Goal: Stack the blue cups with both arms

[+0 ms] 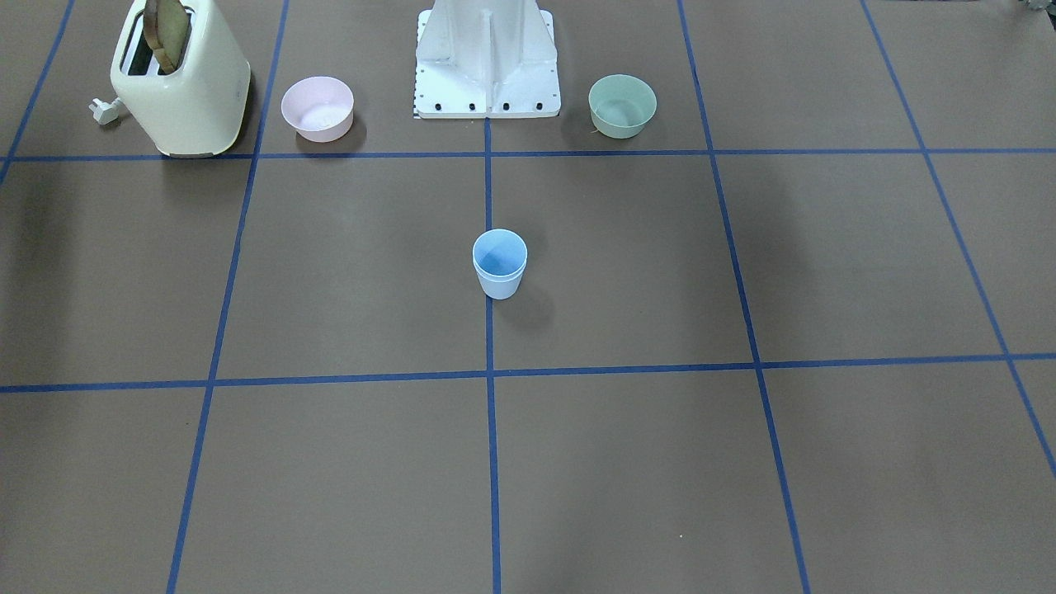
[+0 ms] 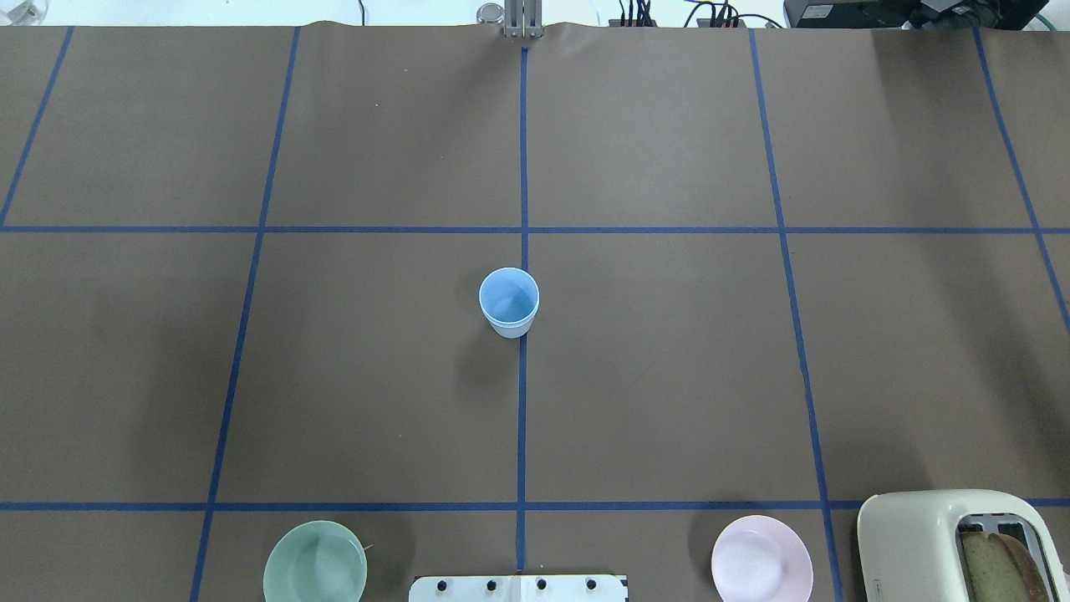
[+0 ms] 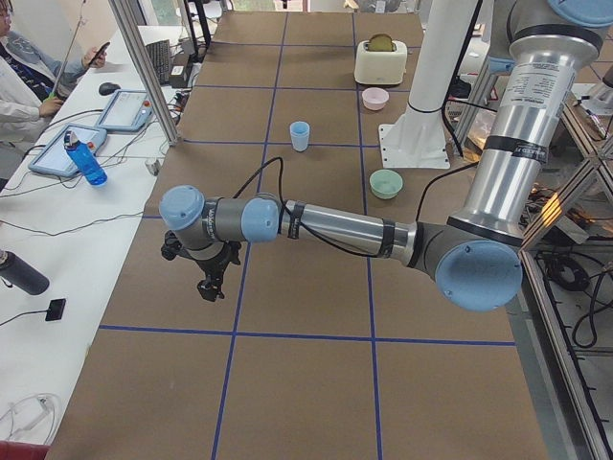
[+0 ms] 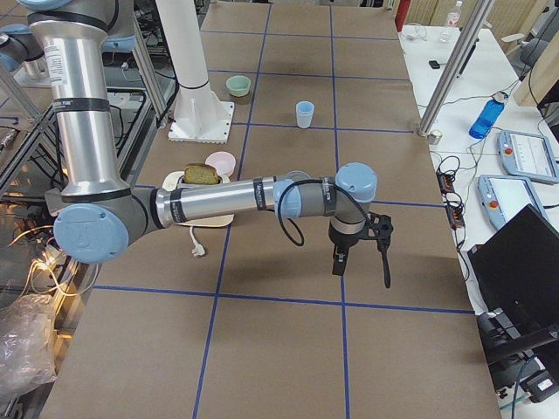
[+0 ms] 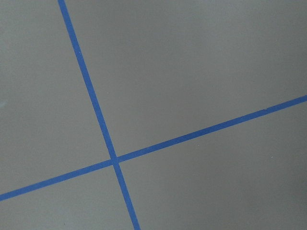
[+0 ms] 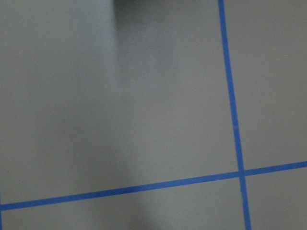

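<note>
The two pale-blue cups (image 1: 500, 266) stand upright at the middle of the table, one nested inside the other, with a double rim showing. They also show in the overhead view (image 2: 509, 303) and small in both side views (image 3: 300, 135) (image 4: 304, 114). The left arm reaches out low over the table's left end, its gripper (image 3: 206, 283) pointing down, far from the cups. The right arm does the same at the right end, its gripper (image 4: 358, 253) pointing down. Both grippers show only in the side views, and both are open. Both wrist views show only brown table and blue tape.
A cream toaster (image 1: 181, 78) with a bread slice, a pink bowl (image 1: 318, 107) and a mint-green bowl (image 1: 622, 105) stand beside the white pedestal base (image 1: 487, 62). A side table with tablets, a blue bottle (image 3: 86, 161) and an operator lies beyond the far edge.
</note>
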`<state>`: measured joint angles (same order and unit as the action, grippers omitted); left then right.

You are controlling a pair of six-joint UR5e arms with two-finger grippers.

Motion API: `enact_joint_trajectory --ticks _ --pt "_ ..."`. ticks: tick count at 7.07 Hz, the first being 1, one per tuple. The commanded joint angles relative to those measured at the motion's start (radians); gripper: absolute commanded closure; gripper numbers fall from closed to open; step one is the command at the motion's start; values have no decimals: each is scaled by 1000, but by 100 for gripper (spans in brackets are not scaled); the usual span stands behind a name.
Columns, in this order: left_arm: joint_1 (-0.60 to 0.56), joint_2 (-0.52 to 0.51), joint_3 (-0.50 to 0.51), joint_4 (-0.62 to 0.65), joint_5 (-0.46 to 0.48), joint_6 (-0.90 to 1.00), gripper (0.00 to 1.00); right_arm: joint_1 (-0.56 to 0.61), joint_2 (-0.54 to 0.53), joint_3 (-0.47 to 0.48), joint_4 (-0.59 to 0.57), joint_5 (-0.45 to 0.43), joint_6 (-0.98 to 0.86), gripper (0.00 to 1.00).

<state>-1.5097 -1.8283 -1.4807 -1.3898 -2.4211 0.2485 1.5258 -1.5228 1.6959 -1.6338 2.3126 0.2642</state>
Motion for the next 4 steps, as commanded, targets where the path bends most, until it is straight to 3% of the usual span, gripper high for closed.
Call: enact_joint_trajectory --ticks 1,4 --pt "-24 29 -4 3 2 0 0 16 -100 87 -1 -2 -13 0" --pt "-32 34 -6 2 2 2 0 19 -103 88 -1 -2 -13 0"
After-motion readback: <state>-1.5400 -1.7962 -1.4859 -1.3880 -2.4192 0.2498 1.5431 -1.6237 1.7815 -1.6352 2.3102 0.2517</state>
